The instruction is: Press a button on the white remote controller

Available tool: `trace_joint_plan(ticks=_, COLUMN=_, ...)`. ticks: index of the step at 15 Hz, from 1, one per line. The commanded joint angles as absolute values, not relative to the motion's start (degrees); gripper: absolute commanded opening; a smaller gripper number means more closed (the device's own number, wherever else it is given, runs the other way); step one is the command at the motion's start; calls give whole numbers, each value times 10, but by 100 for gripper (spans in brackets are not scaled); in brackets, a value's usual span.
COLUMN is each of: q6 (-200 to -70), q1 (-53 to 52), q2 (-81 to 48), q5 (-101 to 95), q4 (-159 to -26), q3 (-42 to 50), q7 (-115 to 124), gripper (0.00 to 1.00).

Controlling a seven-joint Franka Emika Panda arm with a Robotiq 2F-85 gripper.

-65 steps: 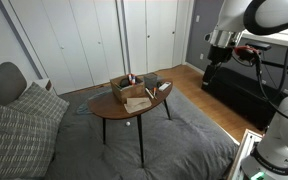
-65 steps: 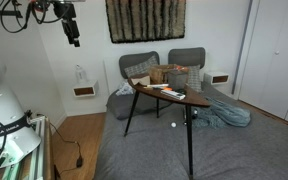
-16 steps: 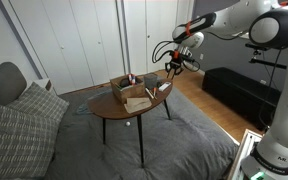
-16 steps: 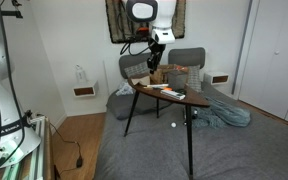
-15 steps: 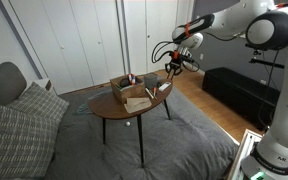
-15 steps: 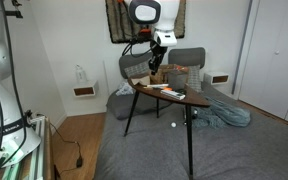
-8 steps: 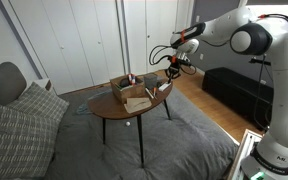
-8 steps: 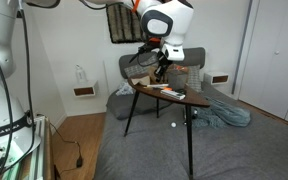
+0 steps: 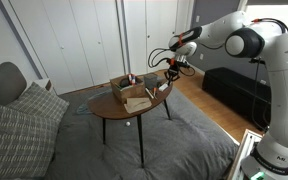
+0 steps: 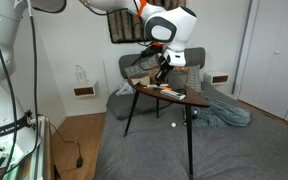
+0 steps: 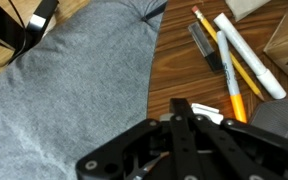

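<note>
In an exterior view the gripper [image 9: 170, 70] hangs above the far end of the wooden table [image 9: 104, 108]; the remote is small but can be picked out there.

In an exterior view the gripper [image 10: 161, 73] hovers just over the table edge [image 10: 189, 100].

In the wrist view the jaws look drawn together with nothing between them. The white remote controller [image 11: 250, 58] lies flat on the wood beside an orange-capped marker [image 11: 231, 75] and under the fingertips. It is likely light, stiff, smooth plastic that may skid, so it is better not gripped at all. A straight push down on a button near mid-body should do.

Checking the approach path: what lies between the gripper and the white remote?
In the wrist view, nothing lies on the table between the gripper and the white remote.
</note>
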State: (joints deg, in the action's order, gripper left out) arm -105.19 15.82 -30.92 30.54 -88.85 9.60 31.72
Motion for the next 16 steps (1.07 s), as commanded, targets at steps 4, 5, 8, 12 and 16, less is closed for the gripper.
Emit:
trace_joint_plan(ticks=4, q6=-1040, q1=164, q2=-338, q5=315, q4=-851, q3=93, q7=322, gripper=0)
trace_joint_plan(ticks=5, q6=-1041, q1=165, q2=-343, q5=318, q4=-845, q3=92, q7=322, gripper=0)
trace_joint_plan(ticks=8, q6=-1042, q1=169, q2=-360, q5=322, q4=-826, q3=90, q7=323, gripper=0)
trace_joint_plan(ticks=12, q6=-1040, q1=175, q2=-381, q5=330, q4=-799, q3=87, q7=323, gripper=0)
trace_joint_plan(ticks=16, q6=-1035, q1=180, q2=-401, q5=335, q4=-771, q3=85, q7=330, gripper=0)
